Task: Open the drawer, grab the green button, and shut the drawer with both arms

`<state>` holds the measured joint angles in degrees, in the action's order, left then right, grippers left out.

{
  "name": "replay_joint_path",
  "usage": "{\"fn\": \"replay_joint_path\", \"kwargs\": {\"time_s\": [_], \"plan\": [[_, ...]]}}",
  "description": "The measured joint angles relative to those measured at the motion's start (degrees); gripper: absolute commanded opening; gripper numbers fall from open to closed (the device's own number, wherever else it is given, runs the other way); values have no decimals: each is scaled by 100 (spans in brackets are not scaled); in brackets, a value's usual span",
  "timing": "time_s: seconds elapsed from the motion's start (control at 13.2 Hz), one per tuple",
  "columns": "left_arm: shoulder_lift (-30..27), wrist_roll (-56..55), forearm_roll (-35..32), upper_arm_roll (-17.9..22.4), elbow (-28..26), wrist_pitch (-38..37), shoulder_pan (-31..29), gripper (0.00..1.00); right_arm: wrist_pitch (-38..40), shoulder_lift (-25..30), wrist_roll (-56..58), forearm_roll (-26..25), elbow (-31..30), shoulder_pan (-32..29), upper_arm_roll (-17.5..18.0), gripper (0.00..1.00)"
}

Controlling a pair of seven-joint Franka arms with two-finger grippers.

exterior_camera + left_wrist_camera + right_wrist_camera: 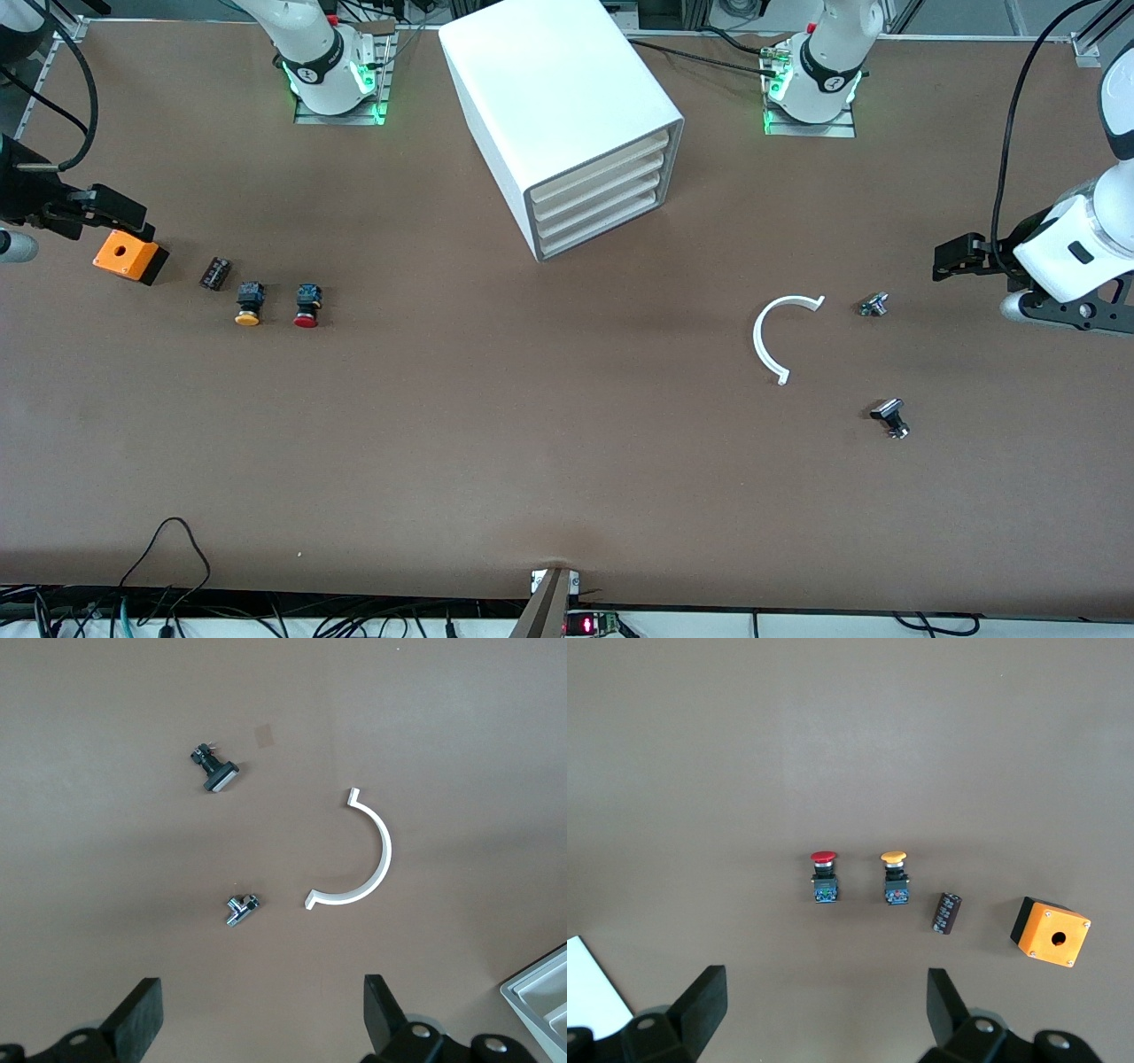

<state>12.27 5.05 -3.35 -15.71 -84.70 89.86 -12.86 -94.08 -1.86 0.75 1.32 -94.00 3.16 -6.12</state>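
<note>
The white cabinet (pixel 567 106) stands between the two arm bases. Its drawer (pixel 604 228), the lowest of four stacked trays, is pushed in flush like the trays above it. The button with the green cap is hidden from every view. My left gripper (pixel 952 261) hangs open over the table at the left arm's end; its wrist view shows the gripper (pixel 263 1014) with nothing between the spread fingers (pixel 140 1014). My right gripper (pixel 111 213) hangs open over the right arm's end, above the orange box. In its wrist view the gripper (pixel 827 1005) is empty too.
At the right arm's end lie an orange box (pixel 130 257), a small black cylinder (pixel 214 272), a yellow-capped button (pixel 249 304) and a red-capped button (pixel 306 306). Toward the left arm's end lie a white C-shaped piece (pixel 772 338), a small metal part (pixel 873 305) and a black part (pixel 890 416).
</note>
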Motion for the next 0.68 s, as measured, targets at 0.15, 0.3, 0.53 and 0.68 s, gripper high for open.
{"fn": "replay_joint_path", "kwargs": {"time_s": [0.15, 0.3, 0.53, 0.68], "plan": [[0, 0, 0, 0, 2, 0, 0, 100, -22, 0, -1, 0, 0, 0, 0, 100], [0, 0, 0, 0, 4, 0, 0, 100, -51, 0, -53, 0, 0, 0, 0, 100], [0, 0, 0, 0, 7, 0, 0, 100, -55, 0, -493, 0, 0, -1, -1, 100], [0, 0, 14, 0, 8, 0, 0, 100, -55, 0, -514, -4, 0, -1, -1, 100]]}}
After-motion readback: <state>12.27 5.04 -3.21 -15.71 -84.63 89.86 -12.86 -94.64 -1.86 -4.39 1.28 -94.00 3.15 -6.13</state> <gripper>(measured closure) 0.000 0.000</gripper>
